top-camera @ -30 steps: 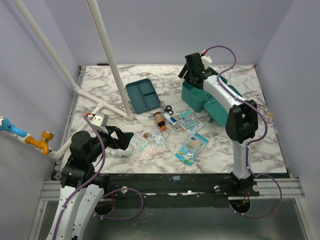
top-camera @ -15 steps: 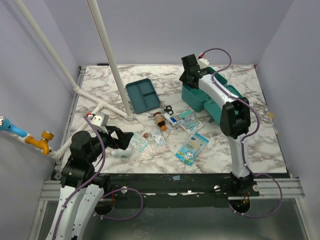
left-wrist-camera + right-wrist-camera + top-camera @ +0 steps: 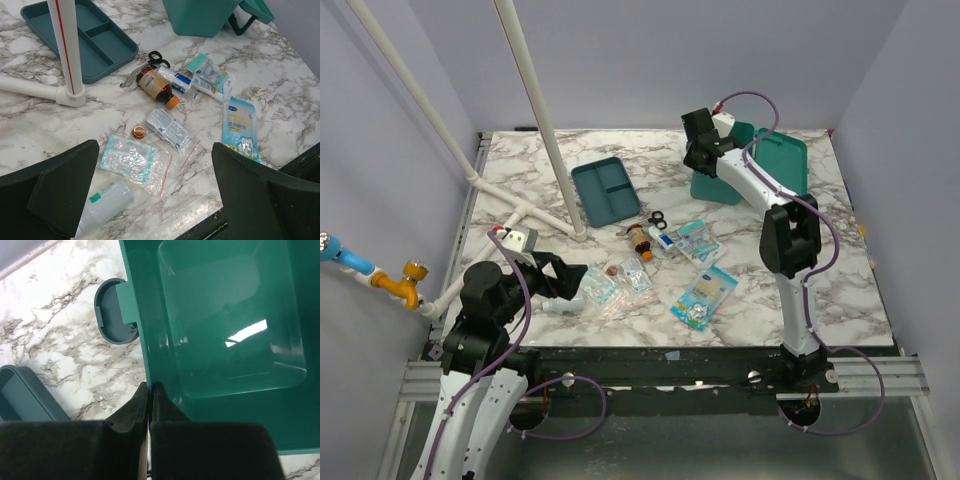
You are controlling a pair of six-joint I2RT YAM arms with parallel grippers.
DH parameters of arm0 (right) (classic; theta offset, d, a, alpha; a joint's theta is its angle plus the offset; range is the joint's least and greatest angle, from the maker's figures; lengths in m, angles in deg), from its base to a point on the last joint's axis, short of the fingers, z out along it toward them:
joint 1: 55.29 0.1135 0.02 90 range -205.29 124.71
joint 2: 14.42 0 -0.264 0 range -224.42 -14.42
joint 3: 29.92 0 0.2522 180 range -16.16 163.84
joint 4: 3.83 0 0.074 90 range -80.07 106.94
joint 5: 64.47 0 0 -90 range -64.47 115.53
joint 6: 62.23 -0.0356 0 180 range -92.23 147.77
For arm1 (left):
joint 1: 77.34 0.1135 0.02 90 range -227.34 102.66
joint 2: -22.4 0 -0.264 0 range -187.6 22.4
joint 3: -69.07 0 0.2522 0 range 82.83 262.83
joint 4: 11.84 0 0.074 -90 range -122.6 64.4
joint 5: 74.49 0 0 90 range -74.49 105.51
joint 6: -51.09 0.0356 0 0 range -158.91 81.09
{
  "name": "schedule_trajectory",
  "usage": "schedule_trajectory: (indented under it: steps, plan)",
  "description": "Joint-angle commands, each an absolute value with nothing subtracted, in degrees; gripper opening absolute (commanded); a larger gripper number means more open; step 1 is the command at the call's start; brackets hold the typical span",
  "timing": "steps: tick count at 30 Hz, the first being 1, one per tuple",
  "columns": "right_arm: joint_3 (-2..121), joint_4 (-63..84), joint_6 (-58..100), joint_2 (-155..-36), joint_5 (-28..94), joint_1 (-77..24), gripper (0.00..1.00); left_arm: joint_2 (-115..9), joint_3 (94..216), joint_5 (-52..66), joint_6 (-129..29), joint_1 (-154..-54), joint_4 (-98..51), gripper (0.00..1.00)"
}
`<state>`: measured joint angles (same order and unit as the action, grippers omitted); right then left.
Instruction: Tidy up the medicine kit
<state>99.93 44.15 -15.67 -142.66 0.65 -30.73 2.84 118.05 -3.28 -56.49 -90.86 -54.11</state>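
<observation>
Marble table (image 3: 520, 170) — medicine kit (image 3: 712, 188) open, right hand (image 3: 150, 386) pinching rim.

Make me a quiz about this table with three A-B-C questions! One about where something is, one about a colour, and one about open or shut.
1. Where is the brown bottle?
A) on the floor
B) lying on the table
C) in a drawer

2. What colour is its cap?
A) orange
B) blue
C) white

3. How is the medicine kit lid?
A) shut
B) open
C) taped down

Answers:
1 B, it lies on its side on the marble near the scissors.
2 A, the cap end is orange.
3 B, the right wrist view looks straight down inside the box.
</observation>
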Motion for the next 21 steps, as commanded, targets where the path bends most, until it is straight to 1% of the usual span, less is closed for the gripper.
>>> schedule_trajectory:
  steps: [1,8,13,21]
  plan:
    - [97.3,45.3,-10.5,-140.3,-0.7,-30.7,0.01,2.6,118.2,-2.4,-56.0,-91.1,-53.9,0.99]
    - [90.0,42.1,1.0,-133.7,1.2,-30.8,0.01,2.3,118.2,-2.6,-56.1,-91.1,-53.9,0.98]
    - [82.6,40.0,10.4,-128.0,5.7,-30.9,0.01,2.2,118.2,-2.7,-56.2,-91.1,-54.0,0.99]
    - [67.6,35.9,18.4,-117.9,4.5,-31.1,0.01,2.1,118.3,-2.6,-56.2,-91.1,-54.2,0.99]
